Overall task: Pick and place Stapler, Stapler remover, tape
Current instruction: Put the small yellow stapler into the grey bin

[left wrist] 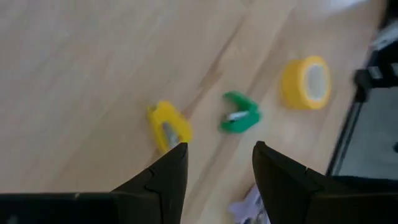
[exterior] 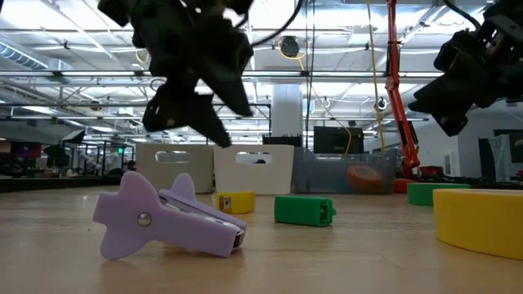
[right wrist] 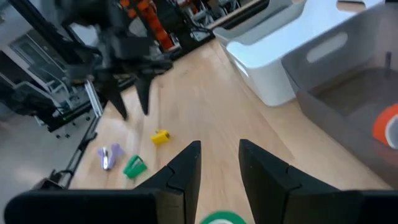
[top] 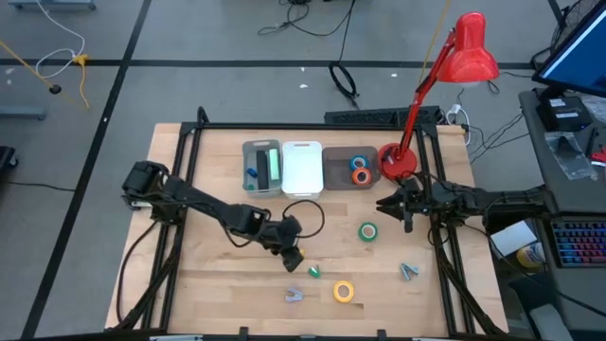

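My left gripper hangs open above the table's middle, over a small yellow block with a metal mouth; a like green block lies beside it. A purple staple remover and the yellow tape roll lie flat near the near edge, and a second remover lies to the right. My right gripper is open, above and just beyond the green tape roll. The blue and orange tape rolls lie in the dark bin. Two staplers sit in the grey bin.
Three bins stand in a row at the far side: a grey one, a white one and a dark one. A red desk lamp's base stands right of them, close to my right arm. A black cable loops behind my left gripper.
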You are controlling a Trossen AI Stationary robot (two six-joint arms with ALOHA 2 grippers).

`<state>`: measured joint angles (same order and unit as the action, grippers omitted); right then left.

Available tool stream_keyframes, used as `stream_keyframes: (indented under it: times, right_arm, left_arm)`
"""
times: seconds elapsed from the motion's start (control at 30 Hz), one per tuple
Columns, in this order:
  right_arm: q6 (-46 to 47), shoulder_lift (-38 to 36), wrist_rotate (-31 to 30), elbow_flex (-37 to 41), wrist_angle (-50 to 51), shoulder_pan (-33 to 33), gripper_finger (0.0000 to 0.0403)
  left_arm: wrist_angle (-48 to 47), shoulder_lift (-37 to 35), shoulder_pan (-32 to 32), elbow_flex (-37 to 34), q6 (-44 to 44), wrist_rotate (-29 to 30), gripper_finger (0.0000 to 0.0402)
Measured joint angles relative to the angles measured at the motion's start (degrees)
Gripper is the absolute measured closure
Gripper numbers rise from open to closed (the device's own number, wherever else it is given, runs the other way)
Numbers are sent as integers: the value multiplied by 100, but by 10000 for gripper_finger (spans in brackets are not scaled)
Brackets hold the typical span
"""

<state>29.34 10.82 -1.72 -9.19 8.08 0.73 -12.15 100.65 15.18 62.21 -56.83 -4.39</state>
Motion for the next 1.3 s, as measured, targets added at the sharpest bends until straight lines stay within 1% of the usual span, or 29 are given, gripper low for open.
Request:
stream_keyframes:
  times: [0.23,0.47,0.6,0.97,1.13,1.23,1.3]
  right_arm:
    - [18,107,2,-2,12,0,303]
    - [20,134,2,-2,-12,0,303]
    - [14,134,2,-2,-23,1,303]
    - [2,134,2,-2,-58,0,303]
    - [2,134,4,-2,-55,2,303]
    - [1,145,1,-2,-108,2,303]
    - [0,139,7,-2,-101,0,303]
  left_arm:
    - [54,137,-193,-1,-595,-88,222]
    - [41,133,-429,0,-719,-123,222]
    - [-29,152,-509,0,-961,-65,222]
    - [-209,171,-479,0,-1493,191,222]
    - [-73,399,-410,19,-1591,187,222]
    - [-219,547,-329,26,-1796,137,222]
    - [-102,641,-287,27,-1938,87,222]
